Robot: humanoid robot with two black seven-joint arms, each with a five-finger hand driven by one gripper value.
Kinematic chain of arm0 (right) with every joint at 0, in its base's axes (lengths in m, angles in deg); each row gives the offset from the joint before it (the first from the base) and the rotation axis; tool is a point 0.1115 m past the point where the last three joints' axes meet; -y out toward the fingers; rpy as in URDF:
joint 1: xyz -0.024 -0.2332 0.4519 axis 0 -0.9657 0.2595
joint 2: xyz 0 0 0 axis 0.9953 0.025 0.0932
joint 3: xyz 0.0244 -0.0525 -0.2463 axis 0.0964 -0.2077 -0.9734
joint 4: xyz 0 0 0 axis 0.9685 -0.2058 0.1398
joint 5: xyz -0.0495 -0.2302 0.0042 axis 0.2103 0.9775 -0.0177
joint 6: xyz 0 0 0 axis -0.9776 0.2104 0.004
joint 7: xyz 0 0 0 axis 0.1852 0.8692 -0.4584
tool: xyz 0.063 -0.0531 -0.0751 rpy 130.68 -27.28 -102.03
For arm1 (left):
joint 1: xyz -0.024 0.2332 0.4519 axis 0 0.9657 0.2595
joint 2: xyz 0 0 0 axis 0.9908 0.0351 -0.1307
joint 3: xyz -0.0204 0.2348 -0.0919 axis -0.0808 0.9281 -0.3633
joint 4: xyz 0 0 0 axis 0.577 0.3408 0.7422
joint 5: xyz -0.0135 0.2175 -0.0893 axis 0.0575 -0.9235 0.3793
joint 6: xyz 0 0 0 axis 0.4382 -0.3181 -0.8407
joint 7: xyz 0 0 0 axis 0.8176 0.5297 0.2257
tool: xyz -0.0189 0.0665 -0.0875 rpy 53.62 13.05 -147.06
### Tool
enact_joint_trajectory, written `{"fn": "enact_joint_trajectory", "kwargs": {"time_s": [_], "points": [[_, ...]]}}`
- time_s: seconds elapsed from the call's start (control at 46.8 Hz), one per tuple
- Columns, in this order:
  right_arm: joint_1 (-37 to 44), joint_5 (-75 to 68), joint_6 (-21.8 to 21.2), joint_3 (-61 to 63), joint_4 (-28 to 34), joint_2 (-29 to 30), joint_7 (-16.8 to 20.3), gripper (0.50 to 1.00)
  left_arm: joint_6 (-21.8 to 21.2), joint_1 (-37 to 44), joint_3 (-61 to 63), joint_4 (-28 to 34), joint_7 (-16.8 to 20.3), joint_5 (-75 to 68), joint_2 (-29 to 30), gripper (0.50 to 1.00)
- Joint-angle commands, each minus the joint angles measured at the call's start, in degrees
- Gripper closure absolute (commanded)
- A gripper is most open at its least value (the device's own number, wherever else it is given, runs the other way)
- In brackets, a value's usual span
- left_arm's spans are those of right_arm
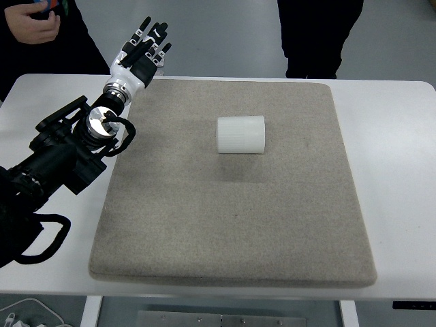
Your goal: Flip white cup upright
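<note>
Table: white, carries the mat.
Mat: grey felt square, lies flat, covers most of the table.
Left arm: black, enters from left edge, reaches toward the mat's far left corner.
Cup: white, ribbed, lying on its side on the mat, far of centre, well apart from the hand.
Left hand: fingers spread wide, empty, above the table's far edge.
Person's hand: far left corner, behind the table.

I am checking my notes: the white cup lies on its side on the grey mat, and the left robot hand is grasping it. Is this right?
Not quite. In the top view the white cup lies on its side on the grey mat, but the left robot hand is open and apart from it, at the mat's far left corner.
</note>
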Motion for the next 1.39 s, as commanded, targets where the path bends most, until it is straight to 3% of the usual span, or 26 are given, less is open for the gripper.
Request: {"fn": "enact_joint_trajectory", "kwargs": {"time_s": [0.0, 0.513, 0.834, 1.027, 1.369], "points": [[0.00, 0.00, -0.01, 0.00, 0.00, 0.00, 0.02, 0.570, 0.00, 0.09, 0.09, -0.07, 0.01, 0.00, 0.01, 0.506], [0.08, 0.00, -0.01, 0.00, 0.00, 0.00, 0.02, 0.570, -0.09, -0.70, -0.09, 0.10, -0.34, 0.26, 1.33, 0.506], [0.00, 0.00, -0.01, 0.00, 0.00, 0.00, 0.02, 0.570, 2.11, -0.97, 0.09, 0.28, -0.70, -0.52, 2.03, 0.506], [0.00, 0.00, -0.01, 0.00, 0.00, 0.00, -0.06, 0.570, 2.37, -1.41, 1.23, -0.42, -0.61, -12.56, 1.24, 0.506], [0.00, 0.00, -0.01, 0.00, 0.09, 0.00, 0.02, 0.570, 1.50, -2.46, 3.51, -8.24, -0.87, -26.44, 2.03, 0.508]]}}
